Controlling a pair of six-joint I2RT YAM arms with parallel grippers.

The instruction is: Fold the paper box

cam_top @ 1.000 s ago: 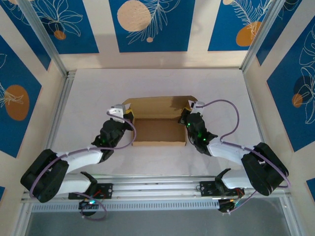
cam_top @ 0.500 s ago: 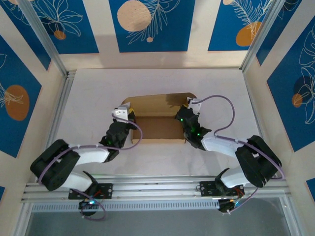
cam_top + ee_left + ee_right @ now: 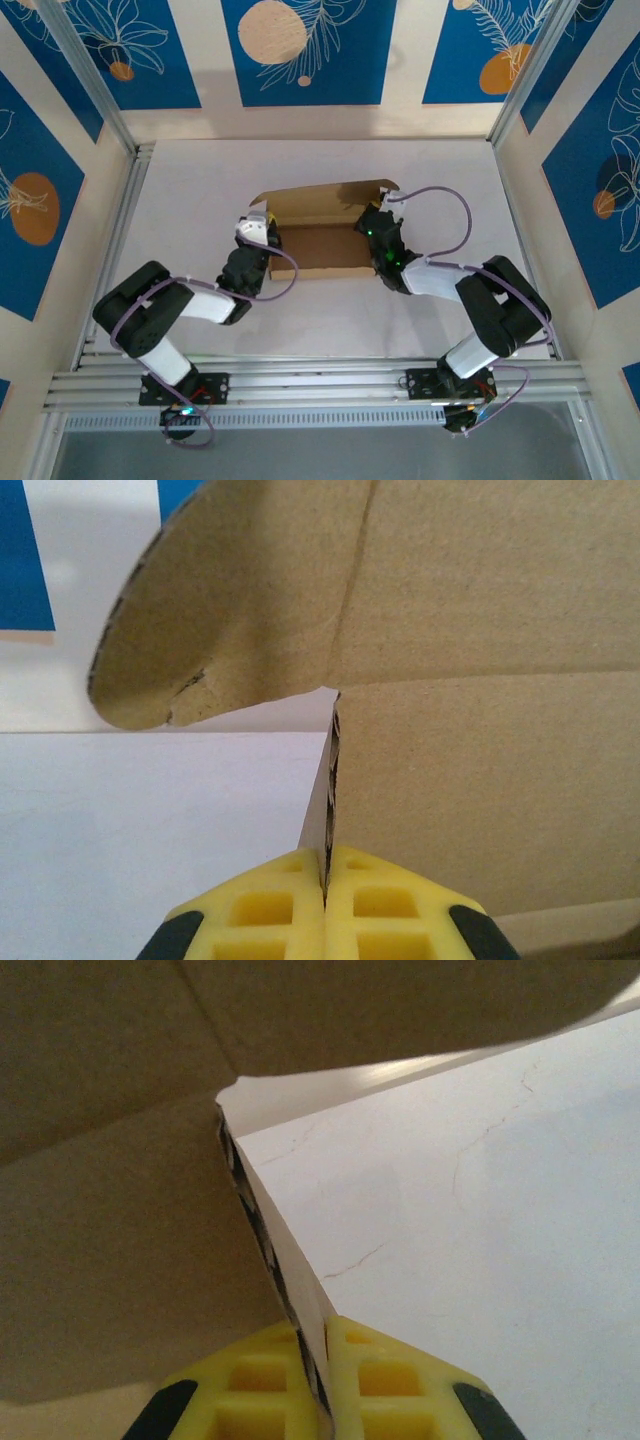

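The paper box (image 3: 318, 250) is brown cardboard, open at the top, lying in the middle of the white table. Its lid flap (image 3: 322, 203) stands up at the far side. My left gripper (image 3: 264, 240) is shut on the box's left side wall. In the left wrist view the yellow fingers (image 3: 270, 910) pinch that wall's edge (image 3: 328, 780), with a rounded tab (image 3: 230, 610) above. My right gripper (image 3: 369, 229) is shut on the right side wall. In the right wrist view its fingers (image 3: 400, 1385) clamp the wall's corrugated edge (image 3: 265, 1240).
The white table (image 3: 200, 190) extends around the box on all sides. An aluminium rail (image 3: 120, 230) runs along the left edge and another (image 3: 320, 380) along the near edge by the arm bases. Blue-patterned walls (image 3: 300, 50) enclose the space.
Both arms have reached further from their bases, sliding the box a little toward the far wall. The lid flap still stands up. Both grips have held.
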